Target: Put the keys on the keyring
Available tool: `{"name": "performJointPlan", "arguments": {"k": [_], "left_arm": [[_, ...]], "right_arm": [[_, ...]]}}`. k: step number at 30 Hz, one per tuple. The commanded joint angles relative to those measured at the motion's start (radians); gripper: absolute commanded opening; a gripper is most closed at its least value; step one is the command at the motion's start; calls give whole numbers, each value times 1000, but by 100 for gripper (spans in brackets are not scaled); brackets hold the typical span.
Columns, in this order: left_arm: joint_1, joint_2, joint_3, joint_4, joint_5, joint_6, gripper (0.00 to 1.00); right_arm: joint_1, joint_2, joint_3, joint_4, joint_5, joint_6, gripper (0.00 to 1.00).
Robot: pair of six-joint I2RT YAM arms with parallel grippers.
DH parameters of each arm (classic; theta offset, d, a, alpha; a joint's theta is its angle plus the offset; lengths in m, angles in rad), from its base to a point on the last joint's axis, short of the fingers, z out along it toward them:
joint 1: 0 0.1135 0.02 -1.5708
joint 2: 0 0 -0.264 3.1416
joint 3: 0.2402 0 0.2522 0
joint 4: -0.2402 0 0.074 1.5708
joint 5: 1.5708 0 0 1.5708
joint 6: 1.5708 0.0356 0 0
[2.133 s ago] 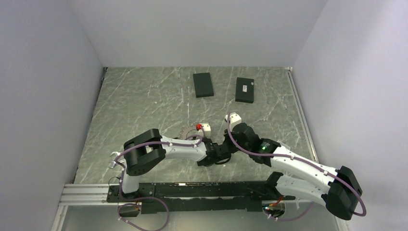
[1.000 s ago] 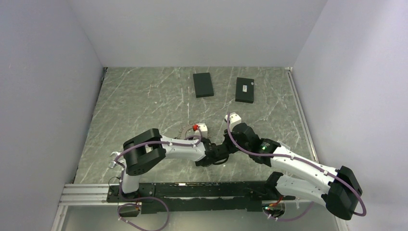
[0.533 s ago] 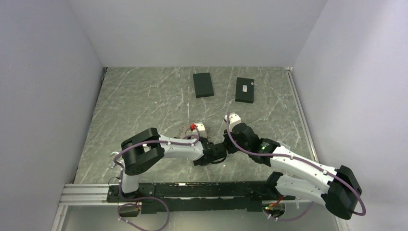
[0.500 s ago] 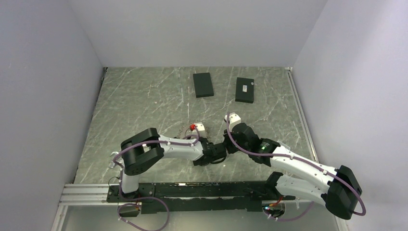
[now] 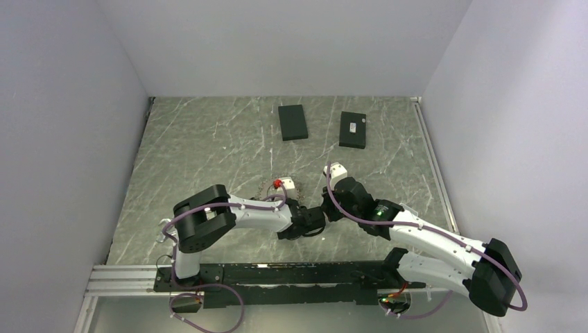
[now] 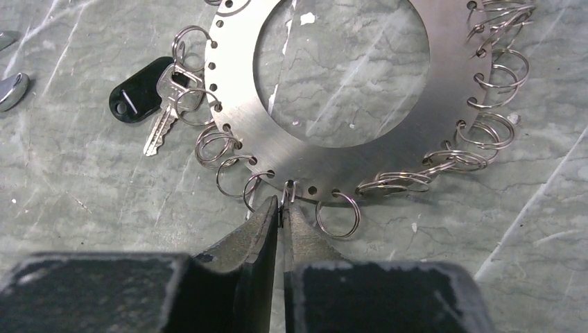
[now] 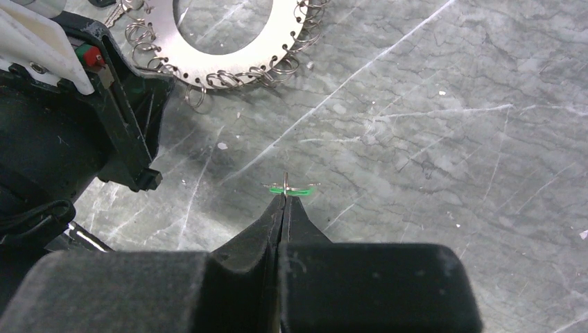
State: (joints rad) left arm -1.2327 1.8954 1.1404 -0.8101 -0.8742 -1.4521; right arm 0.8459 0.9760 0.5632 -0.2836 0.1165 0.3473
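Note:
The keyring (image 6: 444, 111) is a flat grey metal ring with holes round its rim and several small split rings hanging from them; it also shows in the right wrist view (image 7: 208, 64). My left gripper (image 6: 281, 208) is shut on one small split ring (image 6: 288, 192) at the keyring's near edge. A key with a black tag (image 6: 135, 100) hangs from a split ring on the left side. My right gripper (image 7: 284, 198) is shut on a thin green-edged key (image 7: 291, 187), seen edge-on, held above the table to the right of the keyring.
Two flat black boxes (image 5: 292, 121) (image 5: 353, 129) lie at the back of the marble table (image 5: 201, 146). Two silver oval pieces (image 6: 12, 90) lie left of the keyring. The two wrists are close together near the table's front middle.
My left wrist has shifted slightly to the left at the keyring. The right arm has hardly moved.

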Motion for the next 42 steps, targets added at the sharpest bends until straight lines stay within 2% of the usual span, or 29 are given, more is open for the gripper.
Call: {"name": "performJointPlan", "arguments": {"k": [1,4,6,10,13,17,20,24,28,32,36,42], "left_arm": [[1,-27,-2,34,-21,20,11],[1,-27,1,30,-21,17,7],[1,-31,2,36,-19,30,0],[-9,-82,17,23,-14,110,0],[-8,-195,-20,114,39,350,0],[10,-417,-125,311,212,720,0],[44,-540,-133,296,356,927,0],[63,-611,-98,262,509,1160,0],[64,-674,-124,323,581,1332,0],[67,-703,-155,400,628,1473,0],[68,-685,-129,406,679,1556,0],[71,-673,-134,456,717,1603,0]], "right_arm": [[3,-4,3,31,-5,3,0],[3,-5,3,31,-5,1,0],[3,-6,3,33,-3,1,0],[3,-12,6,26,4,-1,0],[3,-21,26,9,7,1,0],[3,-31,72,-6,3,5,0],[4,-51,107,-13,0,7,0],[4,-94,160,-16,-45,-18,0],[3,-159,198,-14,-147,-55,0],[3,-205,193,0,-291,-78,0],[2,-195,183,-5,-411,-79,0],[3,-161,173,9,-477,-53,0]]}}
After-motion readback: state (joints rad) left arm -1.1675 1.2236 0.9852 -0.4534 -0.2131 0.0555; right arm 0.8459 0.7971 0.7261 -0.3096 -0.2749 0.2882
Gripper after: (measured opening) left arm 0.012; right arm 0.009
